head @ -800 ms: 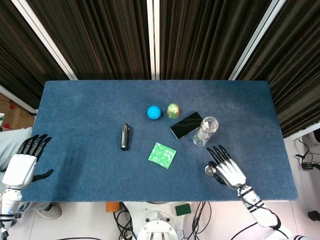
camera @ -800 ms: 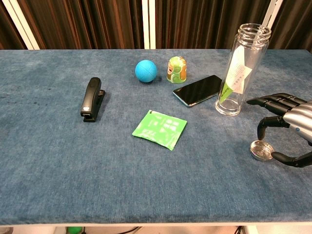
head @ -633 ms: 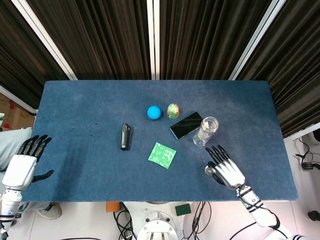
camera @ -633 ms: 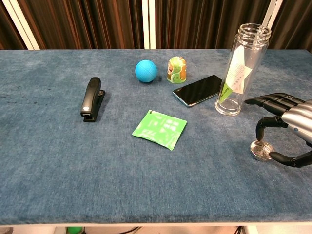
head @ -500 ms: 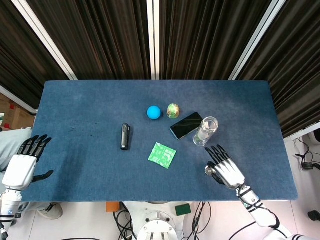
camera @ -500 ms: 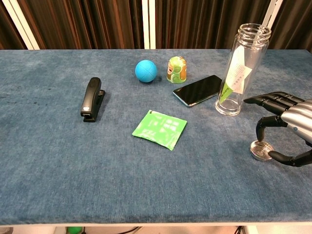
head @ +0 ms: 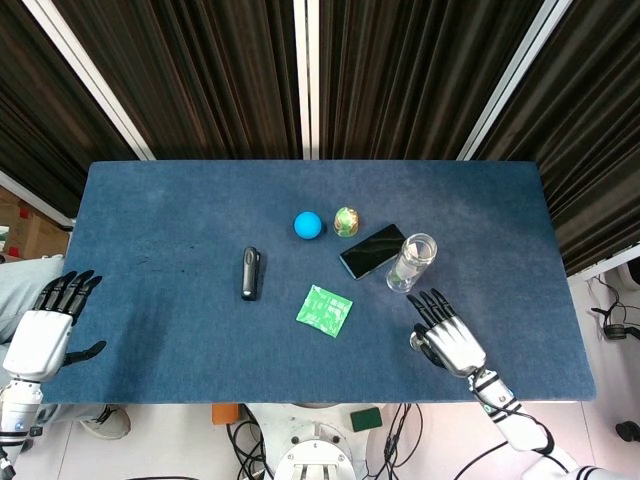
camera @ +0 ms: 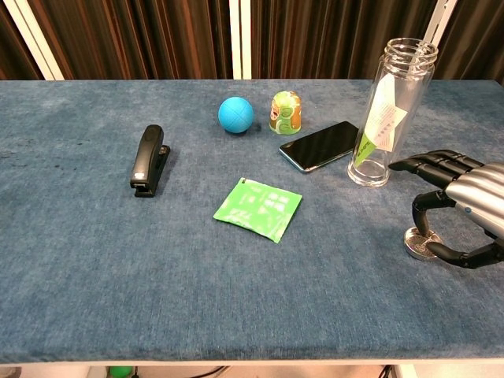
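A: Status, far left first. Left robot hand (head: 40, 335) at the left edge of the counter (head: 180, 220), fingers spread, palm empty, nothing touched. Outside the chest view.

B: Confirmed. Next along: black stapler (camera: 148, 160), lying flat, left of centre, well apart from both hands.

A: Centre field: blue ball (camera: 235, 114) toward the far side, small green-and-yellow pot (camera: 286, 112) just beside on the right. Nearer the front edge, flat green packet (camera: 257, 208), lying alone.

B: Right of centre: dark phone (camera: 319, 146), face up, angled. Just beside the phone's right end, clear glass bottle (camera: 390, 113), upright, mouth uncovered, paper slip and green material inside.

A: Right robot hand (camera: 455, 209)?

B: Near the front right of the counter, just in front of and to the right of the bottle, not touching the bottle. Fingers spread and curved over the small round metal lid (camera: 420, 242). Lid flat on the counter, between thumb and one bent finger (camera: 420, 208). Fingertip at the lid's rim; contact not resolvable. Lid not lifted, not gripped. Hand unclosed, holding nothing.

A: Head view?

B: Same: lid at the hand's thumb side, partly hidden.
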Available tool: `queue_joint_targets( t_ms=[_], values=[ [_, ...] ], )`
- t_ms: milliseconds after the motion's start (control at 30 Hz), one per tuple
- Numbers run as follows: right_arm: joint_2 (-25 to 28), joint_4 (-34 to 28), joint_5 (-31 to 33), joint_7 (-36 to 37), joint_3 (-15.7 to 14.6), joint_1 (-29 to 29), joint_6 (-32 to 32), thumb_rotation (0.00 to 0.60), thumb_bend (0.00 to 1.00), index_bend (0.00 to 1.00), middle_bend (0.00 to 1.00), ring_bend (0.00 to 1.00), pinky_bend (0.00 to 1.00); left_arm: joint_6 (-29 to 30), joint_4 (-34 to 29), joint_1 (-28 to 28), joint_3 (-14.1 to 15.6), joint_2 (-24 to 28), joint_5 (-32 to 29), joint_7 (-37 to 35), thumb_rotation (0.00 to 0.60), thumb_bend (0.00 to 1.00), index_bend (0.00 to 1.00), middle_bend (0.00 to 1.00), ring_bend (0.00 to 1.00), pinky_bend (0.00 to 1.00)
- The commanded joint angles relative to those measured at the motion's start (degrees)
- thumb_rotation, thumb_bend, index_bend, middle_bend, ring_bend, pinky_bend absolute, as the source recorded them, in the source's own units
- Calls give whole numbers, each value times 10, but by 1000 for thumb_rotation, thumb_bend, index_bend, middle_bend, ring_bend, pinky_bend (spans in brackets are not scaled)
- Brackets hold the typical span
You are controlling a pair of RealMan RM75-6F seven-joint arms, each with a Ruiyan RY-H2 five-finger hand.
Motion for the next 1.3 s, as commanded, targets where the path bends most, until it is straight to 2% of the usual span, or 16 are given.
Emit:
queue_joint_targets(
  t_ms=[33,500,700,867,1033,1300],
  values=[
    [-1,1,1,-1,0,1,0,600,378,585,36,0,0,-1,1,0,0,0,0,-1,600,32,101,83,51,120],
    [-5,5,5,0,-1,2,3,600,420,630,41,0,0,-4,6,0,0,-1,-3,-8,600,32,101,83,51,120],
    [6,-7,-4,6,1,0,28,600,428,643,45,0,0,-4,8,0,0,-1,-4,-10,600,31,101,83,51,120],
    [50,-74,-24,-1,11,2,68,600,428,645,44,0,0,-2,6,0,0,2,-3,-10,600,32,101,83,51,120],
    [125,-194,-40,-39,33,12,88,600,428,649,41,0,0,-3,5,-1,0,1,-2,-13,600,31,101,83,51,120],
    [236,-361,9,-110,106,45,51,600,428,659,41,0,0,-8,10,-3,2,-3,0,-18,600,32,101,83,51,121]
  ],
)
